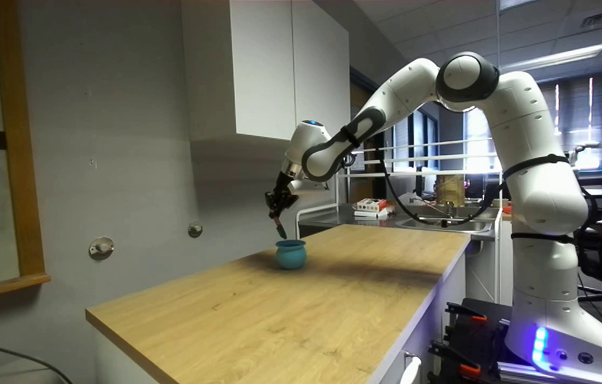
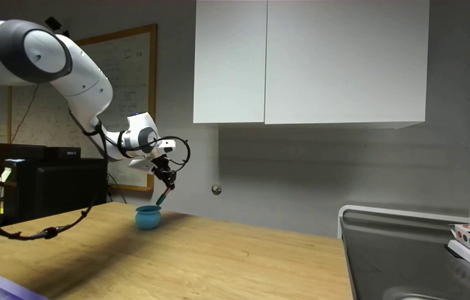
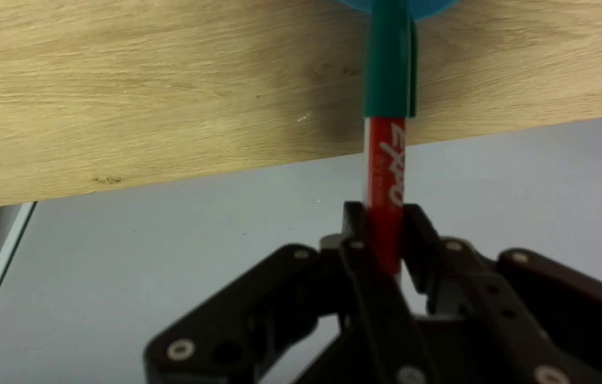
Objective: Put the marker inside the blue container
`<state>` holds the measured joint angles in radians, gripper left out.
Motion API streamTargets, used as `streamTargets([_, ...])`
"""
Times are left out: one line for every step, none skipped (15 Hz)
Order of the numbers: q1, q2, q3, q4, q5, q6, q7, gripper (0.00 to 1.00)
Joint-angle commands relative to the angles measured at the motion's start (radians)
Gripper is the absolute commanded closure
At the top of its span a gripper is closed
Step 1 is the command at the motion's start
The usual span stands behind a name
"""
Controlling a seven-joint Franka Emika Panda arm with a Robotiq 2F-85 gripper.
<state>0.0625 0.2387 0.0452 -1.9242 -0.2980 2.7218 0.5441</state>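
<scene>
My gripper (image 3: 385, 226) is shut on the red body of the marker (image 3: 385, 154), near its end. The marker has a green cap that points away from the fingers. In both exterior views the gripper (image 1: 276, 214) (image 2: 171, 186) holds the marker (image 1: 280, 229) (image 2: 162, 197) tilted, cap down, a little above the rim of the blue container. The blue container (image 1: 291, 257) (image 2: 147, 218) is a round teal pot standing upright on the wooden counter. In the wrist view only a strip of the blue container (image 3: 429, 6) shows at the top edge, partly behind the cap.
The wooden counter (image 1: 279, 314) runs along the grey wall, and the container stands near its wall-side edge. A white cabinet (image 2: 310, 62) hangs above. A white rail (image 2: 401, 213), a sink (image 1: 440, 224) and small boxes (image 1: 371, 206) are beyond the counter's end.
</scene>
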Motion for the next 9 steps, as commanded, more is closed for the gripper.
streamTargets([0.008,0.013,-0.021,0.017,-0.028,-0.002,0.041,0.88])
streamTargets([0.010,0.008,-0.025,0.012,-0.030,-0.002,0.044,0.88])
streamTargets([0.011,0.003,-0.029,0.006,-0.033,-0.002,0.048,0.88])
streamTargets([0.013,-0.001,-0.032,0.003,-0.039,-0.002,0.053,0.88])
streamTargets([0.016,-0.004,-0.035,-0.002,-0.046,-0.002,0.058,0.88])
streamTargets([0.017,-0.007,-0.035,-0.005,-0.050,-0.003,0.061,0.88])
streamTargets([0.020,-0.008,-0.035,-0.008,-0.059,-0.003,0.068,0.88])
streamTargets([0.024,-0.008,-0.035,-0.009,-0.070,-0.003,0.075,0.88])
streamTargets([0.030,-0.008,-0.034,-0.011,-0.082,-0.005,0.084,0.88])
